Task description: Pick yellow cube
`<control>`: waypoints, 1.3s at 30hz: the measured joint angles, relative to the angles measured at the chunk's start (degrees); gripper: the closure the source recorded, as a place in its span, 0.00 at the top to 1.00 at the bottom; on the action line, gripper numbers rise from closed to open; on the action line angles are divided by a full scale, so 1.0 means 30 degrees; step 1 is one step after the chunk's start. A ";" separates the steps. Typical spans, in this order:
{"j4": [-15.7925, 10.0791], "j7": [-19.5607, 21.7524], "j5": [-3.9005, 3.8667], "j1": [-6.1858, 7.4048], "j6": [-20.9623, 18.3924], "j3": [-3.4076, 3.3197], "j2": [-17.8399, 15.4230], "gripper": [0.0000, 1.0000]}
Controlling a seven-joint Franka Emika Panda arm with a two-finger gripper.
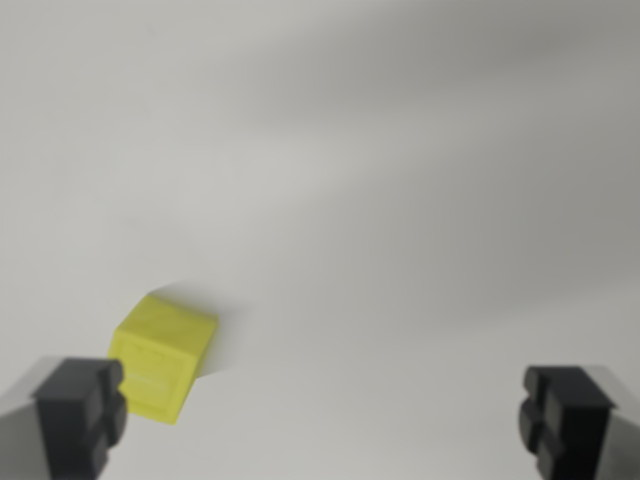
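a: position of the cube [163, 357] relative to the pincer [324, 420]?

b: off-centre. it sits on the pale surface [400, 200] toward the wrist view's left, just beside the left finger [80, 412] and slightly ahead of it. the right finger [568, 420] is well apart from it. the midline between the fingers falls on bare surface, not on the cube.

a: pincer state?

b: spread wide, nothing held. both dark pads show at the bottom corners with a broad gap between them.

a: orientation of the cube?

b: resting flat, turned so one vertical edge faces the camera. its sides run diagonal to the line between the fingers. being a cube, it has no long axis to favour; either pair of opposite faces would serve.

a: judgement on the next move?

b: the pincer likely needs to shift toward the wrist view's left to centre the cube in the gap, and perhaps rotate so the pads meet flat faces rather than corners. the picture is slightly blurred, so the exact angle cannot be fixed.
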 joint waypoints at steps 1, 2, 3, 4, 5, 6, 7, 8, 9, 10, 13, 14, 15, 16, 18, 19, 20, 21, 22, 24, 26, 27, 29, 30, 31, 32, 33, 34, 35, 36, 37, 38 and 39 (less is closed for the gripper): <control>-0.0066 0.0126 -0.0001 0.0056 0.0088 0.0000 0.0017 1.00; -0.0131 0.0251 -0.0002 0.0110 0.0175 0.0000 0.0037 1.00; -0.0201 0.0381 -0.0003 0.0165 0.0267 0.0000 0.0060 1.00; -0.0267 0.0507 -0.0005 0.0221 0.0356 0.0000 0.0083 1.00; -0.0332 0.0634 -0.0006 0.0278 0.0447 0.0000 0.0107 1.00; -0.0393 0.0759 -0.0007 0.0333 0.0534 0.0000 0.0130 1.00; -0.0457 0.0889 -0.0007 0.0389 0.0626 0.0000 0.0153 1.00; -0.0519 0.1014 -0.0009 0.0444 0.0714 0.0000 0.0176 1.00; -0.0581 0.1146 -0.0010 0.0502 0.0804 0.0000 0.0202 1.00; -0.0641 0.1273 -0.0011 0.0558 0.0890 0.0000 0.0228 1.00; -0.0822 0.1656 -0.0014 0.0726 0.1158 0.0000 0.0313 1.00; -0.0878 0.1783 -0.0016 0.0784 0.1247 0.0000 0.0342 1.00; -0.0934 0.1915 -0.0017 0.0839 0.1334 0.0000 0.0370 1.00; -0.0990 0.2039 -0.0018 0.0895 0.1423 0.0000 0.0398 1.00; -0.1100 0.2297 -0.0020 0.1011 0.1598 0.0000 0.0461 1.00; -0.1155 0.2427 -0.0021 0.1070 0.1686 0.0000 0.0493 1.00; -0.1210 0.2552 -0.0022 0.1126 0.1774 0.0000 0.0526 1.00; -0.1263 0.2688 -0.0023 0.1184 0.1865 0.0000 0.0562 1.00; -0.1313 0.2815 -0.0024 0.1241 0.1951 0.0000 0.0597 1.00; -0.1410 0.3073 -0.0026 0.1356 0.2128 0.0000 0.0667 1.00; -0.1510 0.3331 -0.0028 0.1472 0.2302 0.0000 0.0741 1.00; -0.1558 0.3463 -0.0029 0.1530 0.2386 0.0000 0.0779 1.00; -0.1651 0.3715 -0.0030 0.1644 0.2560 0.0000 0.0857 1.00; -0.1698 0.3849 -0.0031 0.1703 0.2650 0.0000 0.0897 1.00; -0.1744 0.3981 -0.0032 0.1763 0.2737 0.0000 0.0939 1.00; -0.1787 0.4109 -0.0033 0.1821 0.2821 0.0000 0.0980 1.00; -0.1829 0.4245 -0.0034 0.1880 0.2910 0.0000 0.1023 1.00; -0.1868 0.4372 -0.0034 0.1937 0.2996 0.0000 0.1064 1.00; -0.1910 0.4504 -0.0035 0.1998 0.3082 0.0000 0.1107 1.00; -0.1950 0.4635 -0.0036 0.2057 0.3166 0.0000 0.1150 1.00; -0.1991 0.4762 -0.0036 0.2114 0.3252 0.0000 0.1195 1.00; -0.2031 0.4897 -0.0037 0.2174 0.3340 0.0000 0.1242 1.00; -0.2070 0.5026 -0.0037 0.2233 0.3425 0.0000 0.1289 1.00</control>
